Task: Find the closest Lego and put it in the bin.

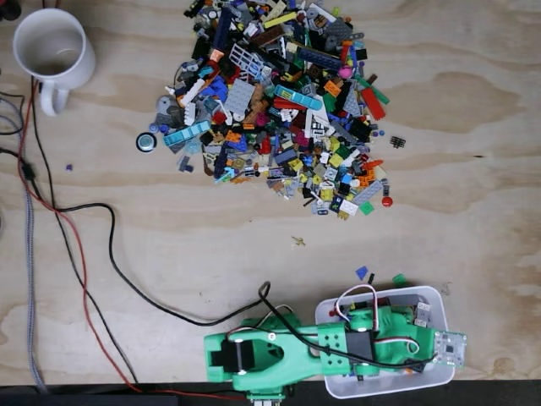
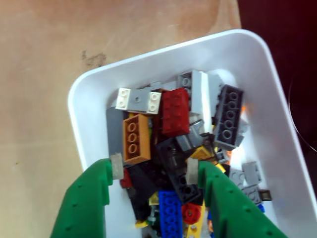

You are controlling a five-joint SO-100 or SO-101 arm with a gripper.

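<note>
White mug (image 1: 51,49) at top left of the fixed view, on a plywood table (image 1: 473,245). Black and red cables (image 1: 80,245) trailing down the left side. Small round black-rimmed part (image 1: 146,141) nearby.

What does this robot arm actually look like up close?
The arm is bright green plastic with black motor blocks and thin white, red and black cables looping over it. Its gripper has two broad green fingers, dotted with small holes and tipped with little grey pads.

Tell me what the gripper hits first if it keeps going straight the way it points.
Probably the heap of loose Lego bricks in the shallow white plastic bin. The open green gripper points down into it, a black brick lying between its fingers, though depth is unclear.
</note>
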